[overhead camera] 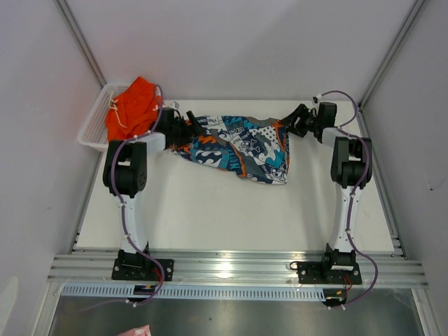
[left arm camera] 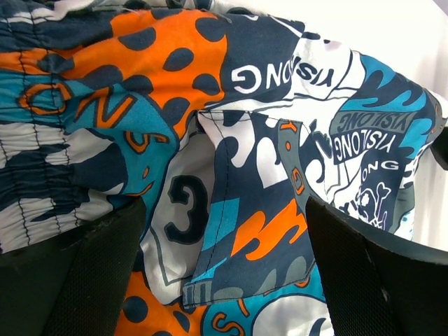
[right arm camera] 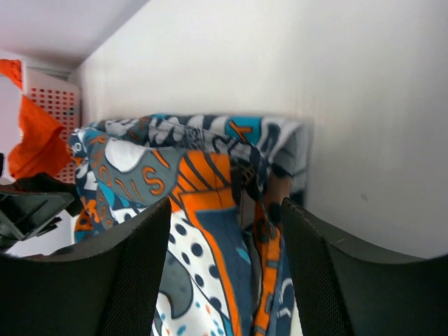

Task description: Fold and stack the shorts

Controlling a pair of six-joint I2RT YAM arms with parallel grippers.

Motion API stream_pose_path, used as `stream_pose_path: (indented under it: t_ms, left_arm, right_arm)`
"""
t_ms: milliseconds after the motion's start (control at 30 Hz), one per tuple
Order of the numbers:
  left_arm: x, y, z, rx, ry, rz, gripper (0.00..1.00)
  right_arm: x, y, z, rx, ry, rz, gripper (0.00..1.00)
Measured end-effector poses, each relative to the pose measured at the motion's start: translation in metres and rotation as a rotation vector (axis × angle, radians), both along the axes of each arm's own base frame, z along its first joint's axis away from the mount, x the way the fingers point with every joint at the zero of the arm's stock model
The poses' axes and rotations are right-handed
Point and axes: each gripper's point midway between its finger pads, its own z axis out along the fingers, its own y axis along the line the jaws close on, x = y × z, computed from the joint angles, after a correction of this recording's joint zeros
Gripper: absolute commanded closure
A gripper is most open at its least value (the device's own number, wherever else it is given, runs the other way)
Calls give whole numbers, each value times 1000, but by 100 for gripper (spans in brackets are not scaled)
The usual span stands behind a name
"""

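Lying across the far part of the table [overhead camera: 210, 210], the printed shorts [overhead camera: 241, 147] are spread between both grippers. The left gripper [overhead camera: 190, 130] is set on their left end, its jaws wide over the cloth. The right gripper [overhead camera: 297, 120] is closing at the far right corner. The orange shorts [overhead camera: 133, 105] are heaped in the white basket [overhead camera: 91, 133], far left.
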Motion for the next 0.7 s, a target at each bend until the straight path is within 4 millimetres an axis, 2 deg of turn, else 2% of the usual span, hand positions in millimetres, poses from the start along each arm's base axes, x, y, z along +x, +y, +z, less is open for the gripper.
stream_pose_path:
  t_ms: [100, 333, 467, 600, 667, 700]
  left_arm:
    - [1, 0, 0, 3, 2, 2, 1]
    - [3, -1, -1, 16, -2, 3, 1]
    - [3, -1, -1, 20, -1, 6, 1]
    - [3, -1, -1, 23, 2, 5, 1]
    - [3, -1, -1, 24, 3, 5, 1]
    - [3, -1, -1, 24, 4, 5, 1]
  right_arm:
    - [7, 5, 1, 41, -18, 12, 35]
    - [8, 15, 5, 101, -35, 38, 35]
    - [9, 18, 12, 121, -58, 49, 41]
    - [11, 22, 11, 140, -63, 61, 41]
    - [14, 23, 8, 148, -63, 65, 44]
    - [17, 24, 6, 152, -65, 67, 52]
